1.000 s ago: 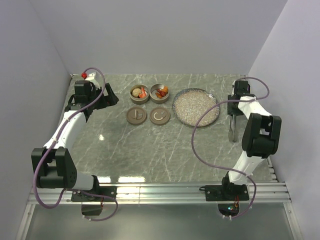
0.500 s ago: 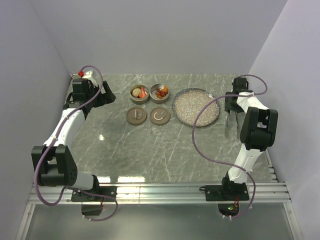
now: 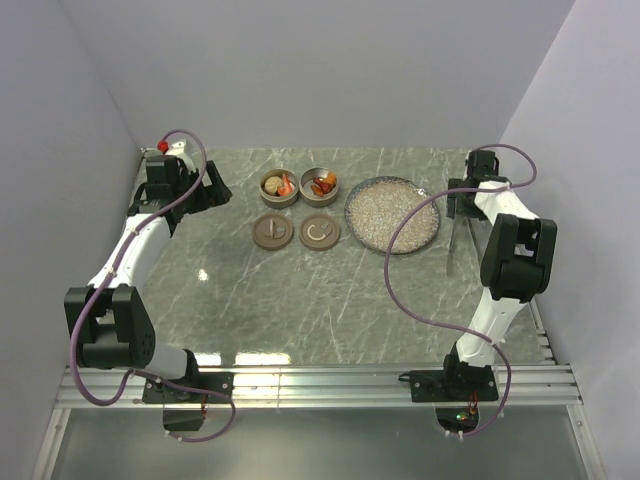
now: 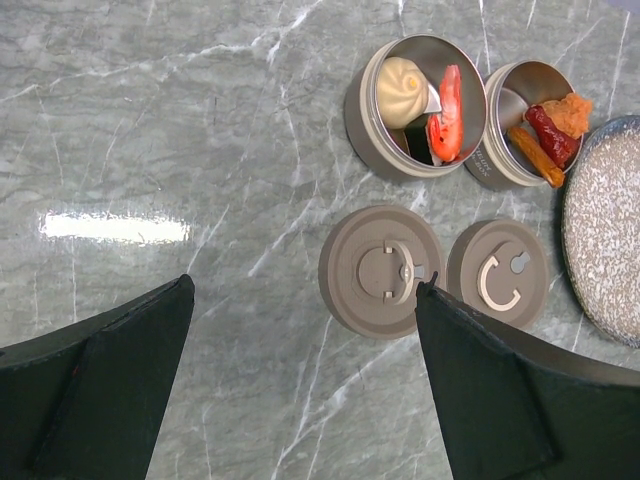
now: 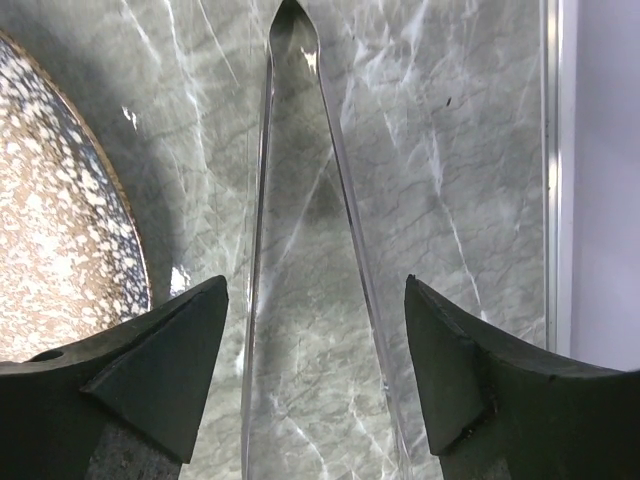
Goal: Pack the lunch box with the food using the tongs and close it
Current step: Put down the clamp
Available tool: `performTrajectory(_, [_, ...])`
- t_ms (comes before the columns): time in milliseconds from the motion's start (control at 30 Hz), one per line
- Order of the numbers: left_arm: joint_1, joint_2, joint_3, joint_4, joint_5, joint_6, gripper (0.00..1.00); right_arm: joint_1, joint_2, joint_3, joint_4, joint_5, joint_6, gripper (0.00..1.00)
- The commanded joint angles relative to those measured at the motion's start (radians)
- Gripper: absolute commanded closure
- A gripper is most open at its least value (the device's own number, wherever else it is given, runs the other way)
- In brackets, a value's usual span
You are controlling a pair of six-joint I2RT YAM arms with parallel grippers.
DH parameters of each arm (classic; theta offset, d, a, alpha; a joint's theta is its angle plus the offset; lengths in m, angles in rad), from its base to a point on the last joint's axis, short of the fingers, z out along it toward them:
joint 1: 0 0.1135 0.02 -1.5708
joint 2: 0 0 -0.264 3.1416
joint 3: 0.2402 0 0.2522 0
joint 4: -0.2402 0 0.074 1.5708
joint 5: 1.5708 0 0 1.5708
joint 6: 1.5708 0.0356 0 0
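Lying flat on the marble surface (image 5: 460,150), the slim grey metal tongs (image 5: 292,45) show two thin, shiny arms joined at a pointed end. They sit between the spread fingers of the right claw (image 5: 315,285), touching neither, just right of the speckled plate (image 5: 60,200). Their long axis runs roughly near-to-far across the surface, with the joined end pointing away from the wrist camera.

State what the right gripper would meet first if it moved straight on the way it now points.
The right gripper would probably meet the tongs, lying on the table between its open jaws; nothing else shows in that line, though depth is unclear.
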Motion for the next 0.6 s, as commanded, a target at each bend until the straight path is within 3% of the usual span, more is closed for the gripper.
performTrajectory(0, [0.007,-0.001,0.043,0.008,0.001,0.009,0.01,-0.010,-0.037,0.047,0.018,0.012,0.003,0.21])
performTrajectory(200, [0.007,-0.011,0.033,0.011,-0.007,0.023,0.01,-0.015,-0.133,0.093,0.025,-0.024,0.011,0.21])
performTrajectory(233, [0.007,-0.011,0.033,0.007,-0.016,0.033,0.01,-0.016,-0.140,0.123,0.021,-0.052,0.023,0.01])
performTrajectory(467, [-0.012,-0.053,-0.005,-0.032,-0.047,0.069,0.00,-0.018,-0.170,0.219,0.018,-0.147,0.089,0.00])
performTrajectory(567, [-0.091,-0.070,-0.020,-0.044,-0.076,0.058,0.01,-0.018,-0.190,0.217,0.037,-0.149,0.138,0.00])
